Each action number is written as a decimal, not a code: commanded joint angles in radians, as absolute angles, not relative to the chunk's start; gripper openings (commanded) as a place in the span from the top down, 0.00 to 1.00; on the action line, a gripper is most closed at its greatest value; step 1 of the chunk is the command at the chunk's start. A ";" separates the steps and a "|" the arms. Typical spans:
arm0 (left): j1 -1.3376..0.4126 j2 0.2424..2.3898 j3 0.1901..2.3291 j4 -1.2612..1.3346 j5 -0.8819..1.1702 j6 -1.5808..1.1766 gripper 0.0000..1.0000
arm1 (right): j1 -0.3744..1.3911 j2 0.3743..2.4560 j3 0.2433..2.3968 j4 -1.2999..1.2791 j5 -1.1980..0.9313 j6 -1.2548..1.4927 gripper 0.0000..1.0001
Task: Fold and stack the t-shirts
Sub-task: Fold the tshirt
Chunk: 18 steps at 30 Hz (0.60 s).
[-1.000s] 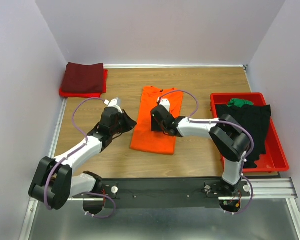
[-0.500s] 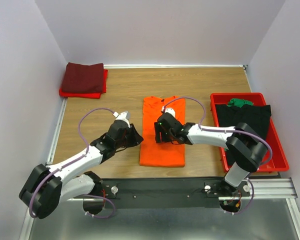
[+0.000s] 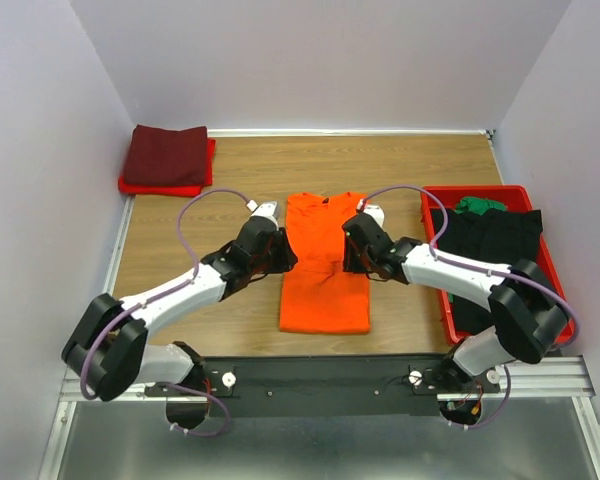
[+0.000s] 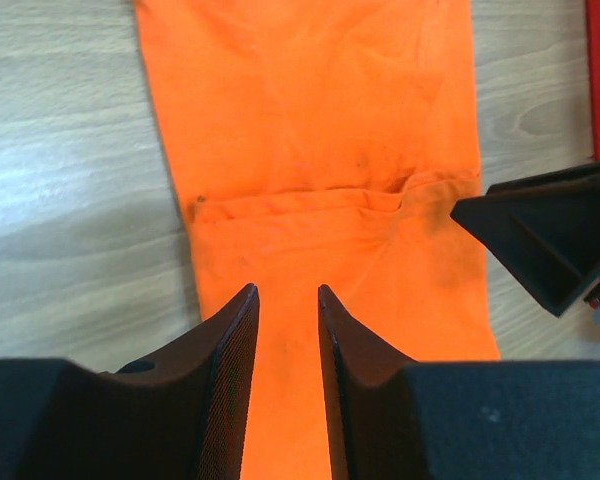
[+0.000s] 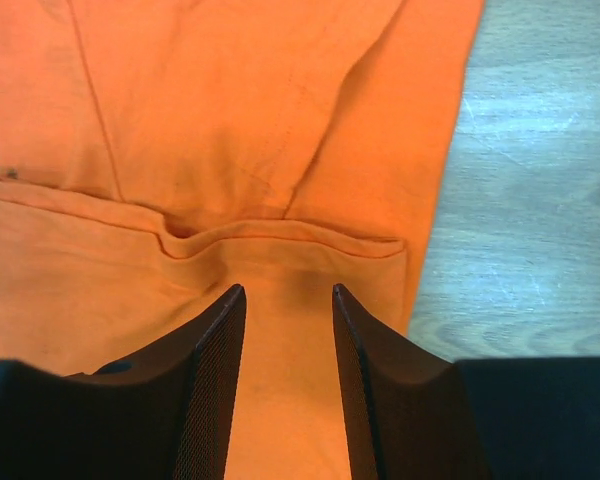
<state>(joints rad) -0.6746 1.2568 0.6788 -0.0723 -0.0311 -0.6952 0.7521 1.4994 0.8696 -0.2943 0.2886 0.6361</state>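
Note:
The bright orange t-shirt (image 3: 325, 275) lies flat as a long narrow strip in the middle of the wooden table, with a crosswise fold edge (image 4: 310, 197) over it. My left gripper (image 3: 280, 252) hovers at its left edge, jaws open a narrow gap over the orange cloth (image 4: 310, 110) and holding nothing. At the right edge my right gripper (image 3: 358, 250) stands open wider above the cloth (image 5: 230, 120), also with nothing held. In the left wrist view my left gripper (image 4: 287, 292) faces the right gripper's black finger (image 4: 550, 240). My right gripper (image 5: 287, 290) points at the fold.
A folded dark maroon shirt (image 3: 167, 153) rests on a red one (image 3: 160, 186) at the back left corner. The red plastic tray (image 3: 555, 285) on the right holds black cloth (image 3: 500, 250) and a bit of green cloth (image 3: 480, 205). Walls enclose three sides.
The orange shirt has shifted nearer and straightened. My left gripper moved right to its left edge and opened a little. My right gripper moved from the middle to its right edge.

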 commanded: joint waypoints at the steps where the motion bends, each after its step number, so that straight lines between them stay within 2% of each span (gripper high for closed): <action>1: -0.675 1.336 0.739 -0.031 -0.005 -0.617 0.62 | 0.735 1.526 0.854 -0.341 0.345 0.641 0.53; 10: -0.672 1.584 0.808 -0.034 0.009 -0.618 0.64 | 0.666 1.588 0.830 -0.347 0.322 0.627 0.55; 18: -0.654 1.654 0.798 -0.018 0.032 -0.640 0.65 | 0.646 1.647 0.818 -0.348 0.290 0.629 0.61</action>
<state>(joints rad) -0.6624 1.6279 0.8059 -0.0132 0.0162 -0.6369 0.6525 1.6009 0.8452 -0.3069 0.3008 0.6353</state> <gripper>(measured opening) 0.347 0.396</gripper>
